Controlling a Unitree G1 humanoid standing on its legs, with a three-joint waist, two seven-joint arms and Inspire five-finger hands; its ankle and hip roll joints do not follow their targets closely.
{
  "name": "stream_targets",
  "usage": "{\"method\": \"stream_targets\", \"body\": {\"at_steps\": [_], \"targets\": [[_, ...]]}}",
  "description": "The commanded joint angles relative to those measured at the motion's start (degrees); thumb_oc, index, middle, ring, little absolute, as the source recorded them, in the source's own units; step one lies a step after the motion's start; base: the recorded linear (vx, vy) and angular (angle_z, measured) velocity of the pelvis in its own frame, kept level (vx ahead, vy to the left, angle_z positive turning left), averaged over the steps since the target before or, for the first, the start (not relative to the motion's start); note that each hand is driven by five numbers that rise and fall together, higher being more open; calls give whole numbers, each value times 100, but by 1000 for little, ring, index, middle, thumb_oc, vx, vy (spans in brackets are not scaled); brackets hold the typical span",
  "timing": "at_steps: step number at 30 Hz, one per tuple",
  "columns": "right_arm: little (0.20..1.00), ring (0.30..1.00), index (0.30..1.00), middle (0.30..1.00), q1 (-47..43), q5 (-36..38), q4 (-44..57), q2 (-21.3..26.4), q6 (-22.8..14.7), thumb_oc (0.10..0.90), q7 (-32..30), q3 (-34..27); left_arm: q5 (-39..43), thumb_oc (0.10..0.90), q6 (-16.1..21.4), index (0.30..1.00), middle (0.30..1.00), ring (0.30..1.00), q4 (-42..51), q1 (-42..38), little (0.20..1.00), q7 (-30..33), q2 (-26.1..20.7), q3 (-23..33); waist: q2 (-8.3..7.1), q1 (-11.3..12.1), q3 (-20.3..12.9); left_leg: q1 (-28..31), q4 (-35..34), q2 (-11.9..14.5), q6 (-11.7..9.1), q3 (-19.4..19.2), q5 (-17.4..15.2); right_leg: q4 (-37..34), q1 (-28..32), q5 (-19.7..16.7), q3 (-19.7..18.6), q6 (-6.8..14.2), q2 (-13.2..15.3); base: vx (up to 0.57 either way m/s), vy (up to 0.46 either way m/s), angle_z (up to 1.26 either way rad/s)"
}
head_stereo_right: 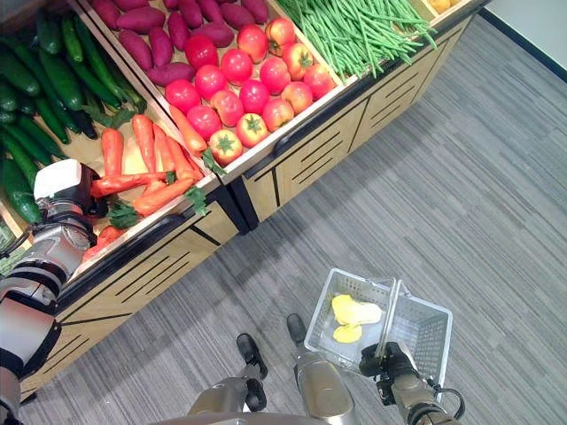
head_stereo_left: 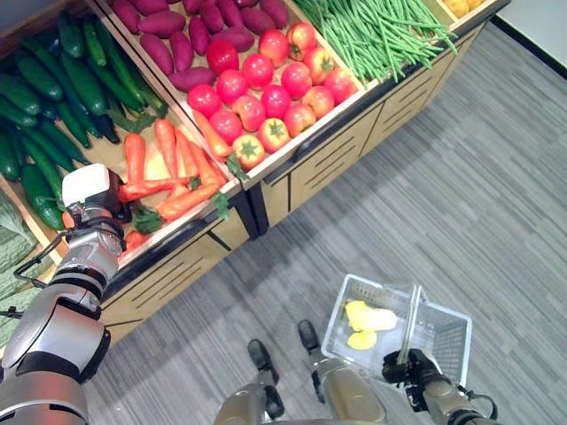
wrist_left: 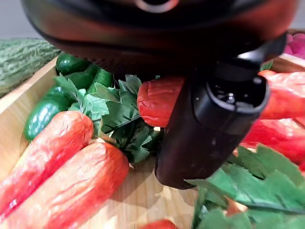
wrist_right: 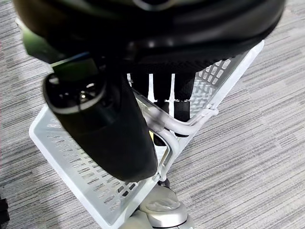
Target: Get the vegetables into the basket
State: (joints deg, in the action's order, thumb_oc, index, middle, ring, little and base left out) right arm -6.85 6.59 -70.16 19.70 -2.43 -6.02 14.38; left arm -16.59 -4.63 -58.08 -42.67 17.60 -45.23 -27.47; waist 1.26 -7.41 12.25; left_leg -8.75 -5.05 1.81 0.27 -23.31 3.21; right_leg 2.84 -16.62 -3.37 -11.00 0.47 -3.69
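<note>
My left hand [head_stereo_left: 93, 199] reaches into the wooden carrot bin [head_stereo_left: 190, 232] of the produce stand. Its thumb [wrist_left: 209, 124] lies across an orange carrot [head_stereo_left: 159, 186] that sits crosswise on the other carrots [head_stereo_left: 173, 146], and the hand is shut on it. Leafy carrot tops [wrist_left: 119, 112] crowd round the thumb. Low on the right, my right hand [head_stereo_left: 412, 365] is shut on the handle [wrist_right: 190, 121] of a white plastic basket [head_stereo_left: 443, 323] held above the floor. Yellow pieces of produce [head_stereo_left: 370, 319] lie in the basket.
The sloping stand also holds cucumbers [head_stereo_left: 53, 97] to the left of the carrots, tomatoes [head_stereo_left: 266, 84], sweet potatoes [head_stereo_left: 190, 31] and green beans [head_stereo_left: 381, 31]. Its dark front edge [head_stereo_left: 257, 208] juts out. Grey carpet [head_stereo_left: 461, 177] spreads between stand and basket.
</note>
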Motion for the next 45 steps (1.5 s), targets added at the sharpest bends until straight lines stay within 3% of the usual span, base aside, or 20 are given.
{"method": "stream_targets", "body": {"at_steps": [1, 5, 7, 8, 10, 18, 36, 45], "targets": [[300, 300, 300, 300, 543, -270, -216, 114, 77, 400, -140, 158, 205, 400, 177, 300, 300, 300, 483, 276, 300, 271, 89, 310, -142, 73, -245, -65, 376, -56, -16, 422, -432, -402, -52, -167, 370, 385, 355, -33, 1, 14], [300, 300, 300, 300, 602, -310, -179, 100, 72, 400, -140, 76, 86, 400, 228, 300, 300, 300, 1464, 660, 300, 447, -201, 627, -170, 144, -262, -15, 425, -56, -8, 505, -474, -402, 61, -135, 446, 381, 374, -24, 3, 10], [300, 300, 300, 300, 604, -310, -178, 104, 72, 400, -141, 86, 80, 400, 218, 300, 300, 300, 1489, 690, 300, 441, -207, 652, -168, 131, -260, -9, 425, -56, -8, 508, -475, -405, 69, -134, 449, 381, 375, -8, 8, 13], [300, 300, 300, 300, 675, -343, -184, 97, 82, 400, -122, -15, 5, 400, 257, 300, 300, 300, 2133, 1067, 300, 510, -358, 964, -183, 180, -299, 87, 411, -62, -3, 570, -498, -406, 188, -94, 498, 379, 384, -7, 18, 14], [300, 300, 300, 300, 714, -402, -208, 97, 98, 400, -86, -84, -153, 400, 279, 300, 300, 300, 2567, 1273, 300, 532, -505, 1184, -187, 232, -364, 226, 384, -67, 4, 621, -522, -408, 332, -54, 541, 376, 395, 1, 26, 11], [300, 300, 300, 300, 801, -581, -302, 125, 167, 400, 41, -86, -507, 400, 208, 300, 300, 300, 2826, 1369, 300, 507, -836, 1472, -217, 262, -548, 539, 300, -86, 12, 684, -554, -477, 666, 5, 631, 388, 409, -4, 19, 12], [300, 300, 300, 300, 997, -630, -422, 9, 274, 400, 161, -238, -620, 400, 401, 300, 300, 300, 4712, 2292, 300, 522, -818, 2512, -193, 421, -888, 1023, 191, -140, 48, 915, -640, -472, 1196, 182, 803, 392, 456, 6, 2, 6], [300, 300, 300, 300, 1050, -586, -480, -87, 312, 400, 217, -339, -298, 400, 607, 300, 300, 300, 5631, 3151, 300, 461, -487, 3262, -194, 527, -1068, 1237, 214, -179, 87, 1042, -716, -429, 1450, 285, 903, 396, 499, -2, 8, 4]]}}
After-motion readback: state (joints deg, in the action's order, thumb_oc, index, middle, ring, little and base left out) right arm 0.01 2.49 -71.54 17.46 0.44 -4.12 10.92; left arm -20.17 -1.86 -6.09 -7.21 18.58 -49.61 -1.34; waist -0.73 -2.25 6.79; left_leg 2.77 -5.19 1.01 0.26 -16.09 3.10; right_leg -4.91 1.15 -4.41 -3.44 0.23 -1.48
